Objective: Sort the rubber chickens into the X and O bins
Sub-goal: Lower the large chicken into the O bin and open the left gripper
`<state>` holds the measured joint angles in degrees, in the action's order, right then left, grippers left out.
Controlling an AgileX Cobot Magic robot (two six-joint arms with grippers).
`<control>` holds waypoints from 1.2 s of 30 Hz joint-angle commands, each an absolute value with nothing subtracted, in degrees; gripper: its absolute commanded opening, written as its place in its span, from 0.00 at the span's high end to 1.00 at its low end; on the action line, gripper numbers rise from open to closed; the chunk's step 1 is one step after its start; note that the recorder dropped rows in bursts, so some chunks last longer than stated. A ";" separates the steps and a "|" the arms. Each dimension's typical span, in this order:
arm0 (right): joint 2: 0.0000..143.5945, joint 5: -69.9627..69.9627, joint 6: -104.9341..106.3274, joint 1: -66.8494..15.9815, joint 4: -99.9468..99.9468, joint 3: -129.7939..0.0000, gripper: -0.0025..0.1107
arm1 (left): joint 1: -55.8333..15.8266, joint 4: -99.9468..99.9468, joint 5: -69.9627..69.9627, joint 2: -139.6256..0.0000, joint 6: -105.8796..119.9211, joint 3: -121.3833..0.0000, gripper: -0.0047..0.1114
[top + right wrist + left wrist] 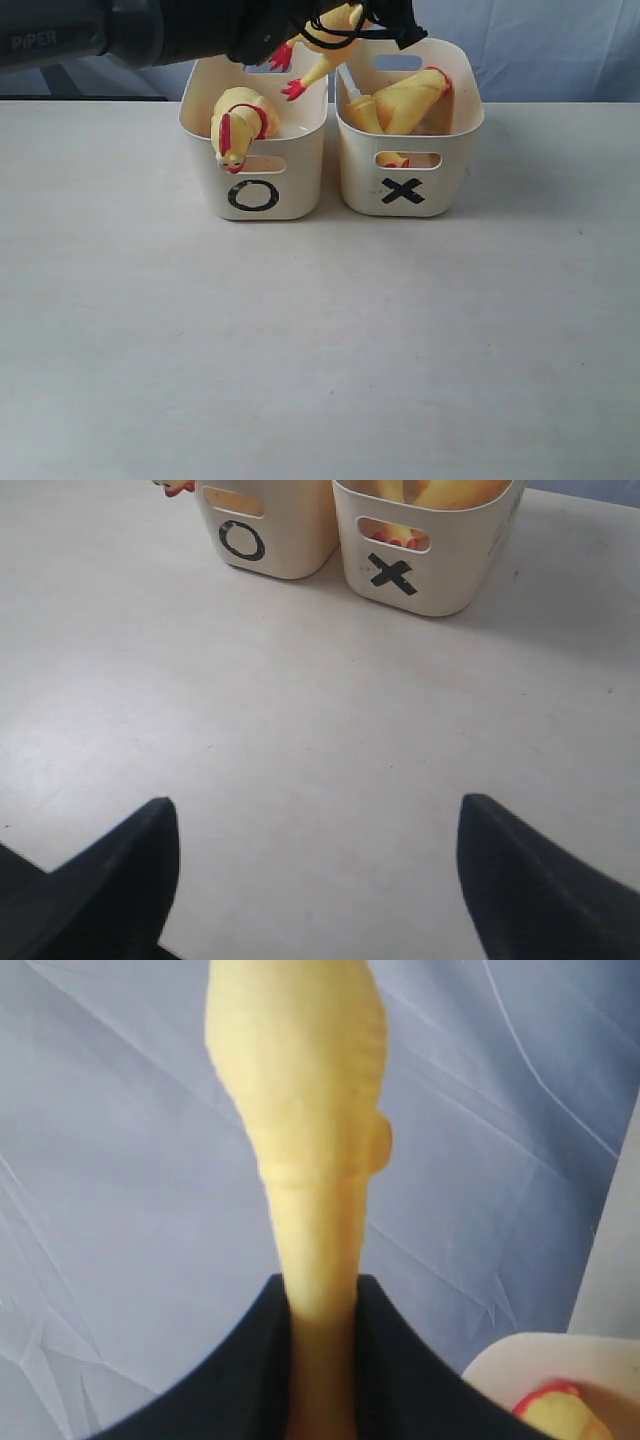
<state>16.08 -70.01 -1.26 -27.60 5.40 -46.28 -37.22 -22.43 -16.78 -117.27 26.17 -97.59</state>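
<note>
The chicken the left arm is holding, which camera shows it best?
Left wrist view: the held chicken fills the frame, jaws shut on its narrow part. The exterior view shows it small, partly behind the arm, red feet above the O bin. The right wrist view misses it.

Soft, even light lies bright across the pale table (320, 350). The O bin (254, 150) and X bin (408, 150) cast only faint, diffuse shadows, clearest to the X bin's right. In the left wrist view the rubber chicken (300, 1140) sits too close and soft-focused. The right gripper (318, 880) shows dark, blurry fingers (100, 890).
</note>
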 commanded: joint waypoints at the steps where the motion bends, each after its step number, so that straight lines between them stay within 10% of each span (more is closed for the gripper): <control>1: 15.68 -69.96 -1.07 -27.43 5.19 -45.98 0.34 | -37.08 -21.90 -19.43 -116.74 28.29 -95.49 0.96; 36: 15.68 -69.96 -1.08 -27.43 7.34 -45.98 0.34 | -25.28 0.00 -40.13 -116.05 18.63 -83.96 0.96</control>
